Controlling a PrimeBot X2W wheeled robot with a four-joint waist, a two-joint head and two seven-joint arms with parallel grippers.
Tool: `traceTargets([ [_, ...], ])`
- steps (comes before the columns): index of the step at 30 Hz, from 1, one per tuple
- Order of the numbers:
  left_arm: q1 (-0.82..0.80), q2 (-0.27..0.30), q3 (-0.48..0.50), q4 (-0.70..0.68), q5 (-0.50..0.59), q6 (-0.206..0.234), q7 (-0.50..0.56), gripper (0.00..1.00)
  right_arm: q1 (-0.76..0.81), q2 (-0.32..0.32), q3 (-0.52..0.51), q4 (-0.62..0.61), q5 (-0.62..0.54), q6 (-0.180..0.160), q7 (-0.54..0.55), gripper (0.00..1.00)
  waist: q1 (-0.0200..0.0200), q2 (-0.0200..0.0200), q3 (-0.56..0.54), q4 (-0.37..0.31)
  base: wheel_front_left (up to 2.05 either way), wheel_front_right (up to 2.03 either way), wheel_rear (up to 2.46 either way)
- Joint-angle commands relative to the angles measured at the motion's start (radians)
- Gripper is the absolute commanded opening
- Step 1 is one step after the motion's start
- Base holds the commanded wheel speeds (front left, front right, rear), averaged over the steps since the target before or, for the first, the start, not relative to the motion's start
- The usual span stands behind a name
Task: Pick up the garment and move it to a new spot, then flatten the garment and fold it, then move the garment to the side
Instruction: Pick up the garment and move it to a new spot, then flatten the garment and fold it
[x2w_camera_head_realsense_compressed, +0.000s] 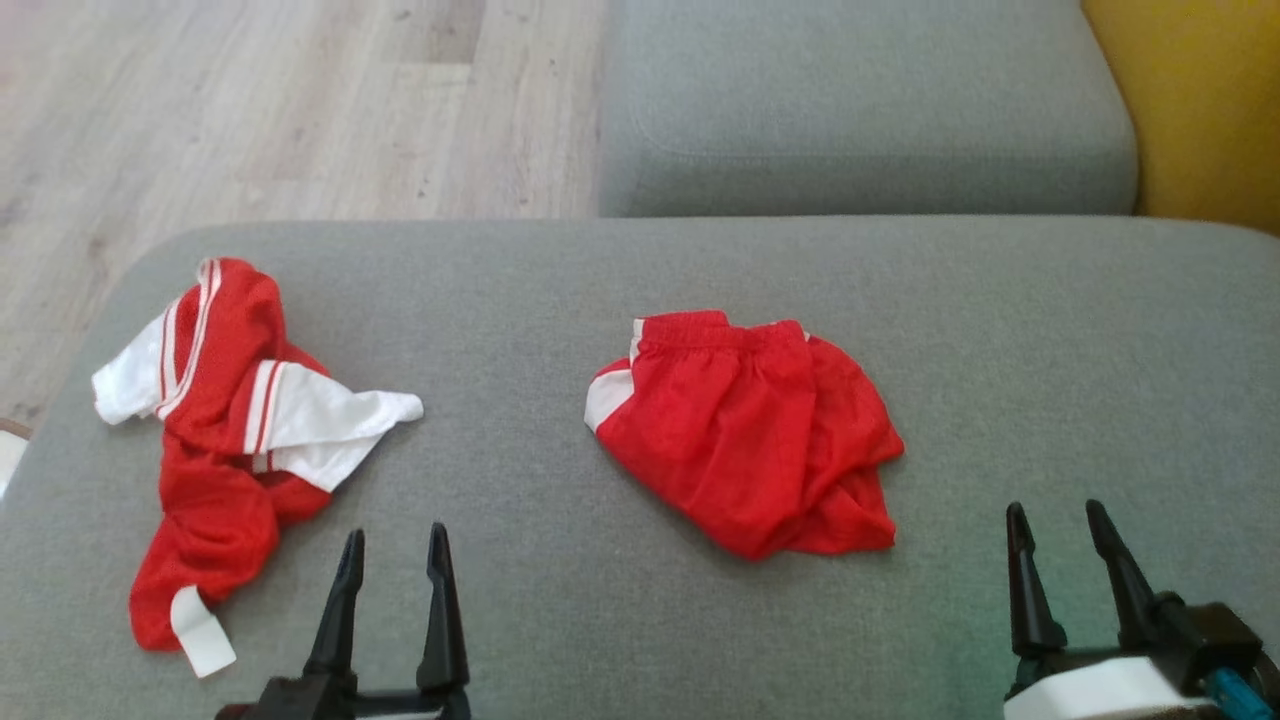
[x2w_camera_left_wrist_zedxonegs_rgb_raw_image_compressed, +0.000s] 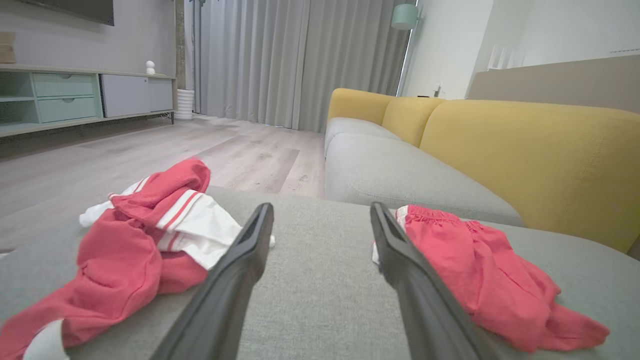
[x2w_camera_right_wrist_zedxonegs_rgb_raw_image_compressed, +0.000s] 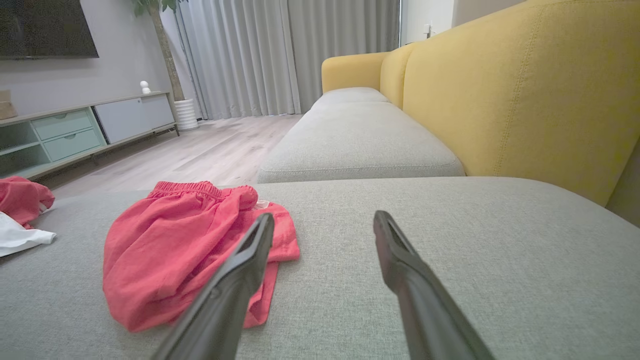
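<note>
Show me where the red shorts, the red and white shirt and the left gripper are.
red shorts (x2w_camera_head_realsense_compressed: 745, 430), head view, middle of the red fabric
red and white shirt (x2w_camera_head_realsense_compressed: 235, 350), head view, red cloth beside the striped trim
left gripper (x2w_camera_head_realsense_compressed: 395, 535), head view, midway between its fingertips

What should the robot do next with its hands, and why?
Probably reach the left gripper forward-left to the crumpled red-and-white shirt: both it and the right gripper stand open and empty, and that shirt lies bunched up, closest to it.
</note>
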Motion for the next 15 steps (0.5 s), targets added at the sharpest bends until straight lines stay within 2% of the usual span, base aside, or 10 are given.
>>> traceTargets([
  [1, -0.032, -0.002, 0.038, -0.037, 0.007, 0.006, -0.009, 1.00, -0.020, -0.006, 0.027, -0.025, 0.009, 0.007, -0.004, 1.00, 0.0003, -0.0001, -0.015, 0.012, 0.00, 0.00, 0.00],
  [15, -0.020, -0.003, 0.044, -0.010, 0.058, 0.011, -0.009, 1.00, -0.011, -0.006, 0.033, -0.017, 0.015, 0.007, -0.004, 1.00, 0.0003, -0.0001, -0.039, 0.021, 0.00, 0.00, 0.00],
])
